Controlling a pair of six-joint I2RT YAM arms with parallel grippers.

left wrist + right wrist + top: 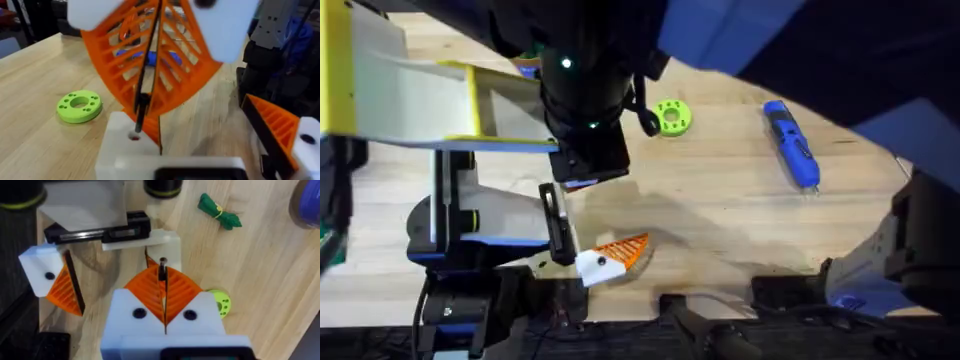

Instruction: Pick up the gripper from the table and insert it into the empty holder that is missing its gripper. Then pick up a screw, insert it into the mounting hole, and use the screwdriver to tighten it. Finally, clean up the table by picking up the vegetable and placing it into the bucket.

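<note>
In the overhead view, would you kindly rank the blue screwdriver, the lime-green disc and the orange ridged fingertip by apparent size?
1. Bright blue pen-shaped screwdriver.
2. Orange ridged plastic fingertip.
3. Lime-green round disc, only slightly smaller.

Screwdriver (790, 145): bright blue, thick, pen-shaped. It lies flat on the wood table at the far right, tilted slightly, with nothing touching it.

Vegetable (219, 211): small, dark green and leafy, with a yellow band. It lies flat on the table, well apart from the holder.

Holder (167, 242): white angular mount with a mounting hole (134, 136) in its face.

Gripper (148, 259): orange ridged piece, only a thin edge showing, right against the holder. Whether it is fully seated cannot be told.

Screw (162, 270): short and dark, pinched upright between the right gripper (164, 295) pads. Its tip is just beside the hole.
</note>
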